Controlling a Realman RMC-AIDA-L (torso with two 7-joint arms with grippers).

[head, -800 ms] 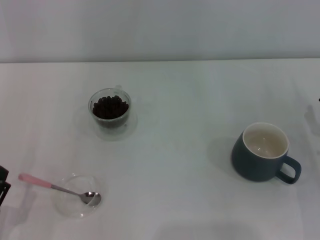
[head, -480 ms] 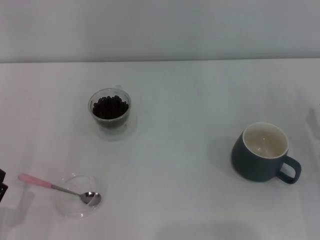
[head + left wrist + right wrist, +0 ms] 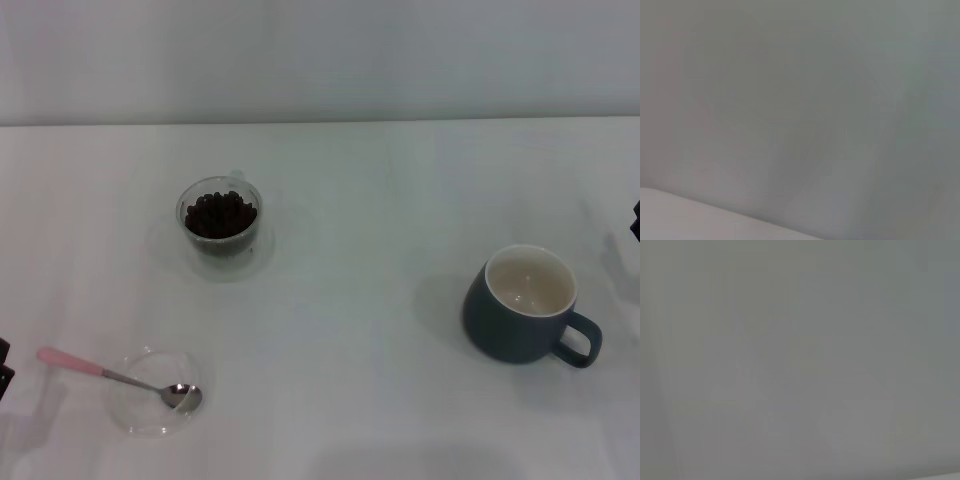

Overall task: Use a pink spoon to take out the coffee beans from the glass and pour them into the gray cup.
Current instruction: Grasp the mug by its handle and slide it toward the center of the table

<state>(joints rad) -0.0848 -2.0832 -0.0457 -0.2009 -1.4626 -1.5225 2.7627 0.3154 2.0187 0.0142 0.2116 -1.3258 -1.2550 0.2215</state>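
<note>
Moved: my right pincer (image 3: pixel 636 220) now shows at the desk's (image 3: pixel 380 200) right edge; left pincer (image 3: pixel 4 368) sits at the left edge, beside the pink spoon (image 3: pixel 115 375). Grip states: cannot tell. Spoon: handle toward left pincer, bowl in clear dish (image 3: pixel 152 392). Glass (image 3: pixel 220 225): coffee beans (image 3: pixel 220 213). Gray cup (image 3: pixel 525 305): empty.

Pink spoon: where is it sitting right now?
In the head view the pink spoon lies near the table's front left corner, its metal bowl resting in a shallow clear dish and its handle pointing left, nearer the robot than the glass.
</note>
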